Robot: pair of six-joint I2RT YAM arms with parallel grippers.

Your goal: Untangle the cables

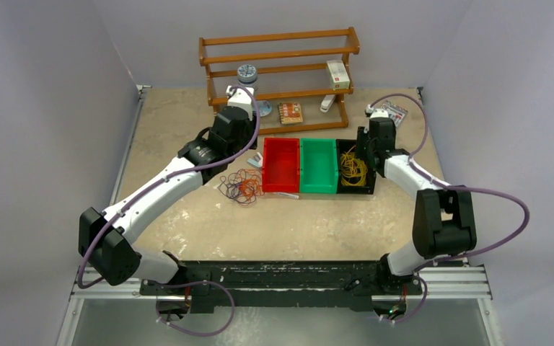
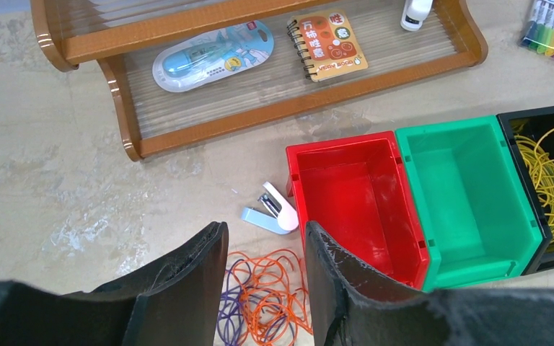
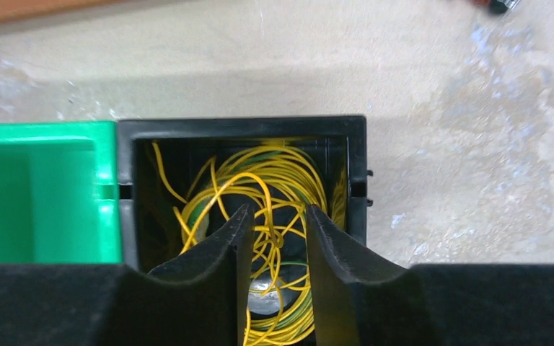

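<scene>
- Left of the green bin point(image 2: 443, 128), the orange and purple cables point(image 2: 263, 299) run under the left tool point(image 2: 265, 234) and off the picture's lower edge.
- Just right of the green bin, the black bin point(image 2: 541, 115) is cut off by the wrist view's edge.
- Inside it, the yellow cables point(image 3: 274, 173) vanish behind the right tool point(image 3: 274, 213); whether any strand touches it is unclear.

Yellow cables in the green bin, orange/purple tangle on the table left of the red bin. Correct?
Not quite: the yellow cables lie in the black bin, as the right wrist view shows. The orange/purple tangle is on the table left of the red bin.
</scene>
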